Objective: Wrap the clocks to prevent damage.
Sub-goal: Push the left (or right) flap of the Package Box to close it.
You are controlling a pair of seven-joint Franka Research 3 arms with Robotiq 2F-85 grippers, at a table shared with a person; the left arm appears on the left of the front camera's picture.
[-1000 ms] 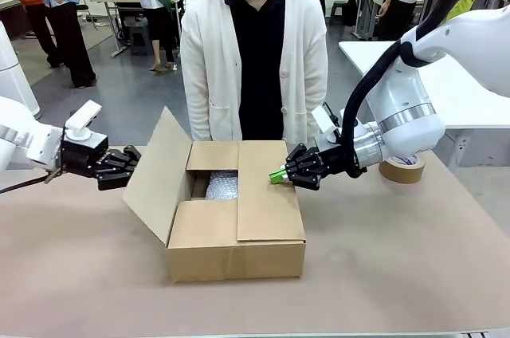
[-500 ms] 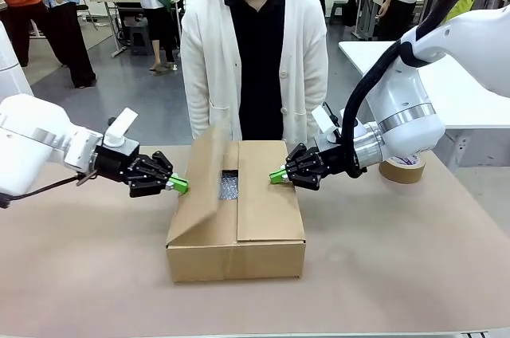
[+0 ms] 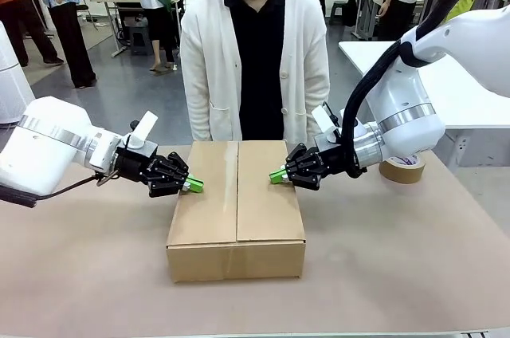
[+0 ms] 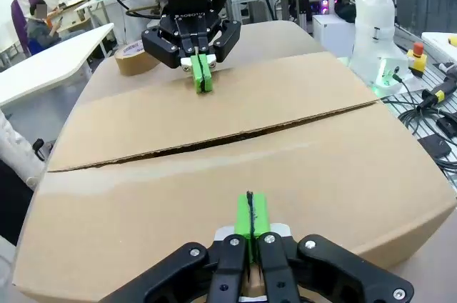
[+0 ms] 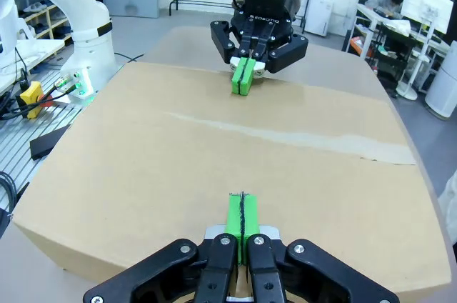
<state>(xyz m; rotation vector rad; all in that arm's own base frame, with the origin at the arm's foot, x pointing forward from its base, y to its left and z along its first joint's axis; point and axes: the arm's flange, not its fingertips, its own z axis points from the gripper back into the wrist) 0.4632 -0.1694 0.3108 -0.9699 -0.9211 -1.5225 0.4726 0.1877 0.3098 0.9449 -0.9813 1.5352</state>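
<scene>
the cardboard box (image 3: 236,206) is seen on the table (image 3: 382,274) in front of the person, with both top flaps laid flat and meeting at a seam along its middle. the clocks are judged to be shut inside it. the left gripper (image 3: 194,185) is clenched on nothing, its green pads pressed together and set on the box's left flap near the outer edge. the right gripper (image 3: 276,175) is likewise clenched and empty, with its tips on the right flap. a tape roll (image 3: 402,168) lies well to the right of the box. the box is judged light and stiff at its walls, but its flaps would yield near the seam, and the contents are taken as fragile. it is best held low on the side walls, with the flaps pressed only gently.
</scene>
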